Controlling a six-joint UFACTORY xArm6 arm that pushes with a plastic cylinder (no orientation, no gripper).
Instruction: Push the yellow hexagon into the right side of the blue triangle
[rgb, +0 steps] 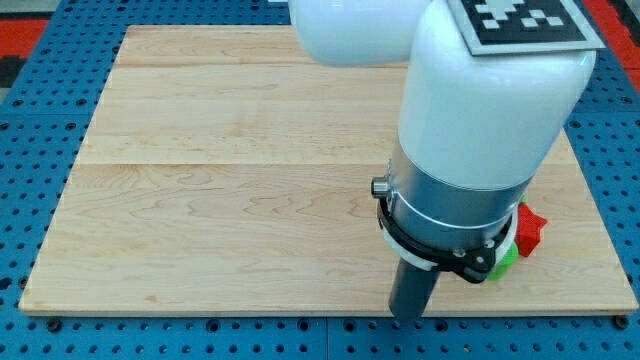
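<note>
Neither the yellow hexagon nor the blue triangle shows in the camera view; the arm may hide them. My rod comes down at the view's bottom, right of the middle, and my tip (407, 319) sits near the board's bottom edge. A red block (531, 228) and a green block (504, 259) peek out from behind the arm to the right of the rod; their shapes are mostly hidden.
The wooden board (220, 190) lies on a blue perforated table (30, 120). The large white arm body (480, 90) covers the board's right part. A black and white marker tag (520, 20) sits on top of the arm.
</note>
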